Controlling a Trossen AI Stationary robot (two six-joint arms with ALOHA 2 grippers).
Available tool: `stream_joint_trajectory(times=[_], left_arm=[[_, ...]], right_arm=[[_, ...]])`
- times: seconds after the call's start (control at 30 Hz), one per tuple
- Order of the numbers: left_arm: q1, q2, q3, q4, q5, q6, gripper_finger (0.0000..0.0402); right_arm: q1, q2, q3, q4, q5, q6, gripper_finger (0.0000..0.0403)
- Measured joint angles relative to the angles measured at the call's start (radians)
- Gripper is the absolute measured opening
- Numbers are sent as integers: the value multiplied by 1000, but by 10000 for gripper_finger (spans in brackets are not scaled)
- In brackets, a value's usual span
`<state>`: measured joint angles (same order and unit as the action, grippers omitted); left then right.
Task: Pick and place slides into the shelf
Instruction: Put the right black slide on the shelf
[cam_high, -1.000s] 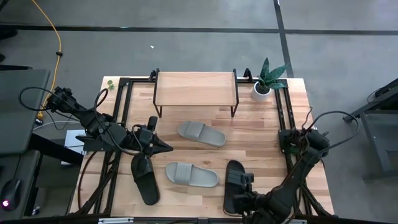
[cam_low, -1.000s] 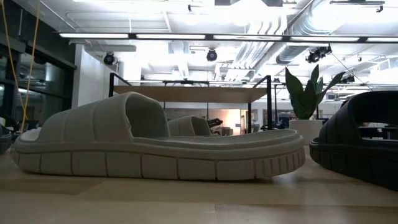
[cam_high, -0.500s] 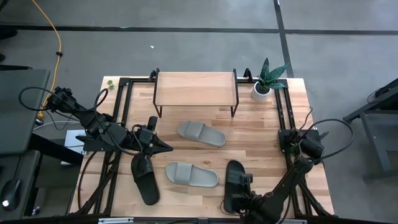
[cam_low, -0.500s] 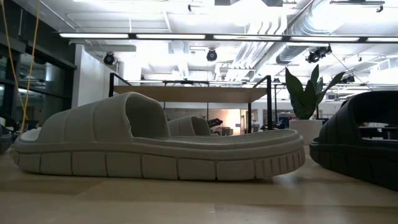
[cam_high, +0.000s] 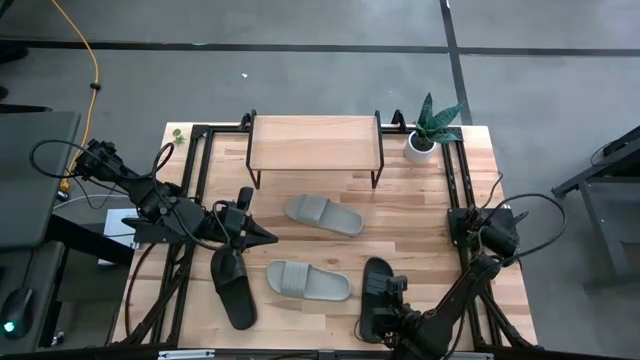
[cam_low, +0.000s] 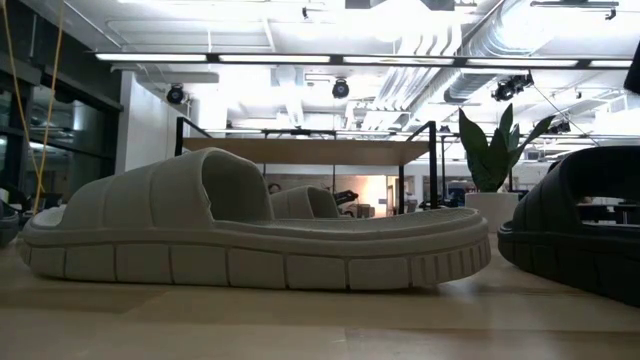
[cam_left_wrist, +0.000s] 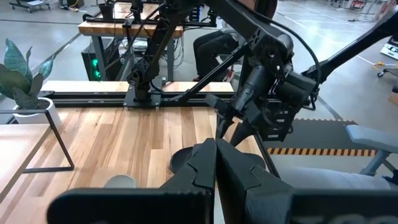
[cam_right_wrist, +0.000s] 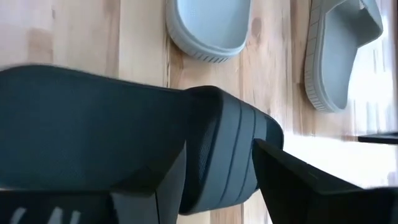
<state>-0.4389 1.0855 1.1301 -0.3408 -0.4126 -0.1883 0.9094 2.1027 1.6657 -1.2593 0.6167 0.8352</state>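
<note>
From above, the right end effector (cam_high: 385, 300) sits over a black slide (cam_high: 377, 285) on the counter (cam_high: 420, 200), but only its wrist view shows its fingers (cam_right_wrist: 292, 180) spread around it.

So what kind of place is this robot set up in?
Probably a robotics lab or workshop: exposed ceiling ducts with strip lights, a concrete floor, and another workbench beyond the table.

Two black slides (cam_high: 231, 286), two grey slides (cam_high: 323, 215)

A potted plant (cam_high: 432, 130) stands at the table's (cam_high: 420, 215) far right corner; a yellow cable (cam_high: 88, 70) crosses the floor.
</note>
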Motion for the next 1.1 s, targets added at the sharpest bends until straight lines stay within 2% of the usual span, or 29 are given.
stream_joint_trajectory(times=[0.43, 0.77, 1.1], left_arm=[[0, 0, 0, 0, 0, 0, 1], [0, 0, 0, 0, 0, 0, 1], [0, 0, 0, -3, 0, 0, 1]], right_arm=[[-2, 46, 0, -73, 64, 62, 177], [-7, 50, -50, -17, 63, 81, 177], [-13, 50, -164, 55, 80, 134, 177]])
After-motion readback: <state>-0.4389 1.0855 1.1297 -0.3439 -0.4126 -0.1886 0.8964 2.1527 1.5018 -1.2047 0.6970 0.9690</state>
